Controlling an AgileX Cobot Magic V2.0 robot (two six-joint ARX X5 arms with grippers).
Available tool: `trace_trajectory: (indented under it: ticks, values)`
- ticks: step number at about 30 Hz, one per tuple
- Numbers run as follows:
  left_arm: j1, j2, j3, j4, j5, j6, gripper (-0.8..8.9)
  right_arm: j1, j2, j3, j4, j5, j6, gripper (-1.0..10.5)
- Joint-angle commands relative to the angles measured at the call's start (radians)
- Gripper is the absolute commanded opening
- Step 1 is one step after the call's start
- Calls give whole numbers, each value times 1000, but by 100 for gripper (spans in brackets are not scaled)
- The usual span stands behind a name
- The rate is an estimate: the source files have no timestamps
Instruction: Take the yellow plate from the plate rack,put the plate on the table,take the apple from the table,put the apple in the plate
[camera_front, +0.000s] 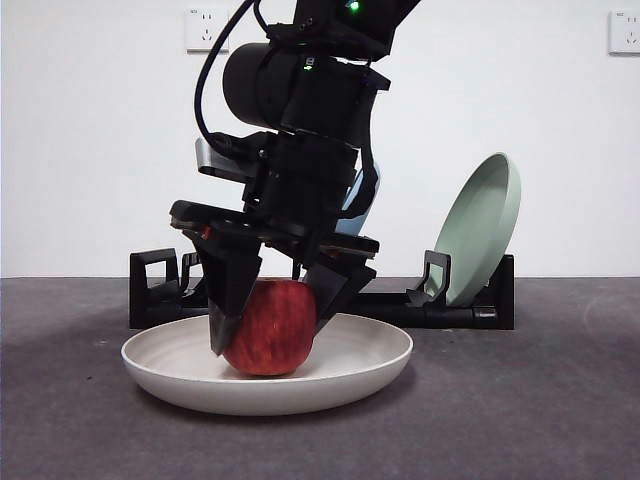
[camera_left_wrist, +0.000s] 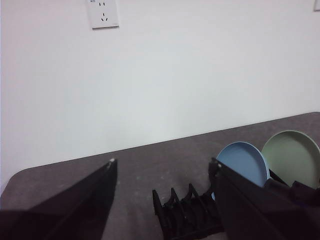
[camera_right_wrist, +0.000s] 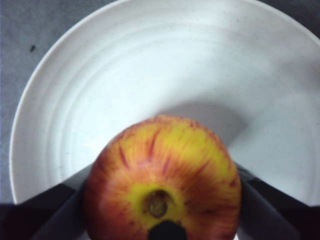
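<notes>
The dark red apple (camera_front: 270, 330) sits in the middle of the cream yellow plate (camera_front: 370, 365), which lies flat on the dark grey table (camera_front: 560, 400). My right gripper (camera_front: 270, 338) comes down from above and is shut on the apple, one jaw on each side. In the right wrist view the apple (camera_right_wrist: 162, 185) shows its yellow stem dip between the jaws, over the plate (camera_right_wrist: 150, 65). My left gripper (camera_left_wrist: 164, 167) is open and empty, held in the air away from the plate. The black plate rack (camera_front: 400, 305) stands behind the plate.
A pale green plate (camera_front: 480, 230) leans in the rack's right end. A light blue plate (camera_front: 355, 215) peeks out behind the arm. The left wrist view shows the rack (camera_left_wrist: 185, 212), the blue plate (camera_left_wrist: 242, 160) and the green plate (camera_left_wrist: 292, 157). A white wall is behind.
</notes>
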Motion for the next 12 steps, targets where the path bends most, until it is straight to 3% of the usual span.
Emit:
trace_trajectory:
  ticks: [1,2,12]
  values:
    - [2,-3,-4,-6,0,5,314,6,18,1,-10,0,2,473]
    - [2,-3,-4,-8,0,2,314,6,18,1,-11,0,2,515]
    - [2,3,-4,-6,3,0,314,11,3,2,-12,-1,2,505]
